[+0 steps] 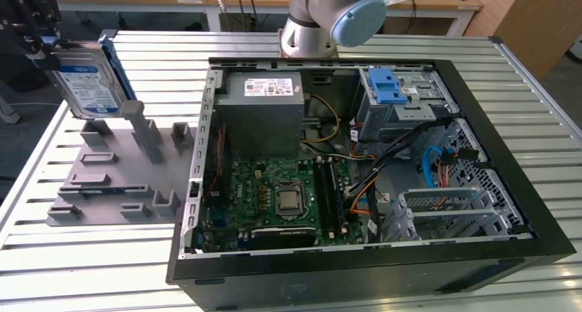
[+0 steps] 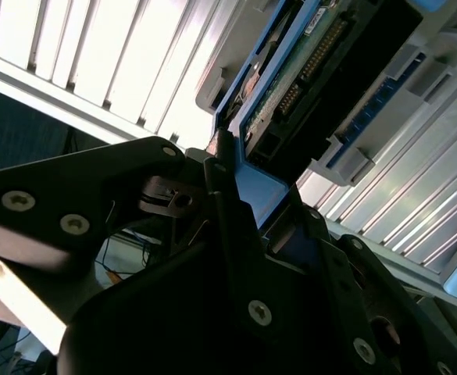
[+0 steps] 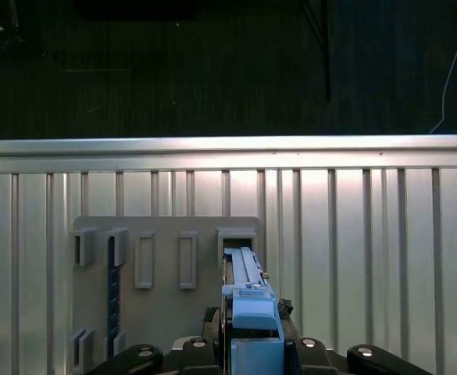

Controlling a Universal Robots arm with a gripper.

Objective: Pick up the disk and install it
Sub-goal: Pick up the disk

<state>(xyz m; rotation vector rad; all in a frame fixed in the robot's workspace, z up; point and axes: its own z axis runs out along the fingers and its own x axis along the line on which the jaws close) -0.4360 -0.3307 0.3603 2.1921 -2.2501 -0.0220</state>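
Above the grey stand [image 1: 100, 182], the disk [image 1: 88, 87] is clamped in the gripper [image 3: 250, 328]; pick-up seems done, installing calls for careful alignment.

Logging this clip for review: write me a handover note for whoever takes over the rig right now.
Gripper: fingers shut on the disk, at its blue rail.
Disk: held on edge over the grey fixture, on the exterior view's left, outside the open computer case.
Done: disk grasped.
Left: disk not yet in the case.
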